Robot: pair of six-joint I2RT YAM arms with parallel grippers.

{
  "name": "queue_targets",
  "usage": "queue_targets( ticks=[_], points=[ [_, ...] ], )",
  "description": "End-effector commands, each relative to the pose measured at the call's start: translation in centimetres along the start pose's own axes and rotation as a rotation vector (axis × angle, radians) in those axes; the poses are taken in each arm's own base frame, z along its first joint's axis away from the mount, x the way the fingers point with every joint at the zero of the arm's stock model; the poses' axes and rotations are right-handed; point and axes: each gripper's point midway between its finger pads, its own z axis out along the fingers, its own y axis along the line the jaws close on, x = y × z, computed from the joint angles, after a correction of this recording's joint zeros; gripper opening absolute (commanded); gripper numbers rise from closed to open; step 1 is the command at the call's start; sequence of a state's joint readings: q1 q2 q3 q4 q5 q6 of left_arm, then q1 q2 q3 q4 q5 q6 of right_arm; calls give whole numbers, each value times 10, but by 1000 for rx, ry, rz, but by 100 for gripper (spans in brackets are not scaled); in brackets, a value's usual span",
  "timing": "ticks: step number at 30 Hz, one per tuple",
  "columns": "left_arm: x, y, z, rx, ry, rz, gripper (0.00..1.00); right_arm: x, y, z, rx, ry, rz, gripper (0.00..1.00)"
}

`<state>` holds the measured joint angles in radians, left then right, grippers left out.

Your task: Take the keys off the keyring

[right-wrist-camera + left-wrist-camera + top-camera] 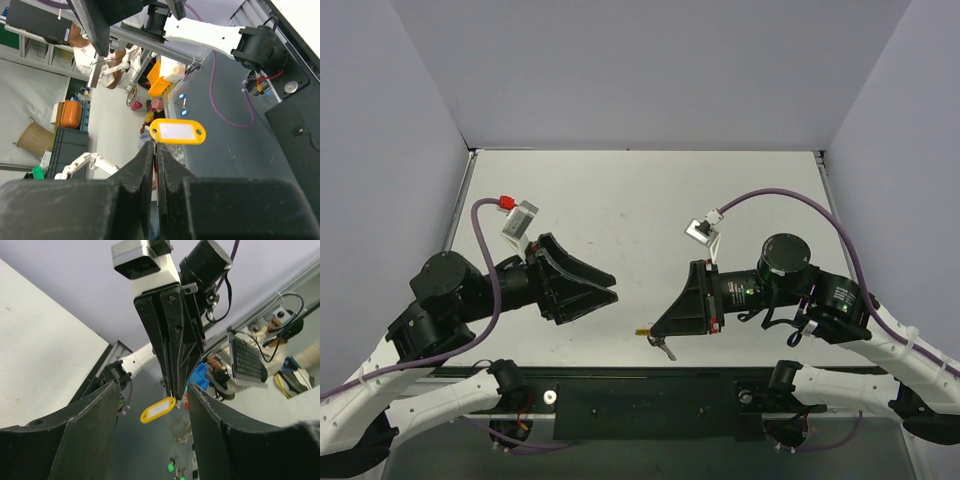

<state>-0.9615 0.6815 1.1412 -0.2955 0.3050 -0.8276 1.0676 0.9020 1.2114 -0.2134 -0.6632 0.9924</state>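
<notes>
Yellow oblong keyring (177,131), white label window, pinched in right tool (156,146), left tool (152,387) wide

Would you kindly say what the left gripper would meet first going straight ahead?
Probably the yellow keyring hanging from the shut right gripper, dead ahead of the open left gripper; depth is unclear.

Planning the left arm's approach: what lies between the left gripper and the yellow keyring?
Nothing. In the top view only bare table shows between the open left gripper and the keyring, pinched by the right gripper.
</notes>
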Motion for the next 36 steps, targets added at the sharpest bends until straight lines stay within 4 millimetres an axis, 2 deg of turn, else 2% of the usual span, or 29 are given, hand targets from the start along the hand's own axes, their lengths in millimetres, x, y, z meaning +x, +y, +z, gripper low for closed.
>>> queue_targets(
  ticks=[1, 9, 18, 22, 26, 29, 36],
  points=[
    [11, -25, 1, 107, 122, 34, 65, 5, 18, -7, -47, 38, -56, 0],
    [32, -26, 7, 155, 255, 10, 66, 7, 16, -8, -20, 64, -80, 0],
    [40, -28, 17, 185, 287, -18, 66, 6, 14, -6, 0, 80, -100, 0],
    [52, -31, 26, 202, 323, -23, 65, 5, 14, -7, 5, 82, -110, 0],
    [61, -36, 33, 202, 353, -9, 62, 5, 16, -10, 6, 78, -119, 0],
    [65, -34, 37, 188, 361, -5, 55, 5, 18, -11, 3, 75, -123, 0],
    [58, -36, 41, 178, 324, 6, 50, 7, 18, -15, 6, 78, -127, 0]
  ],
)
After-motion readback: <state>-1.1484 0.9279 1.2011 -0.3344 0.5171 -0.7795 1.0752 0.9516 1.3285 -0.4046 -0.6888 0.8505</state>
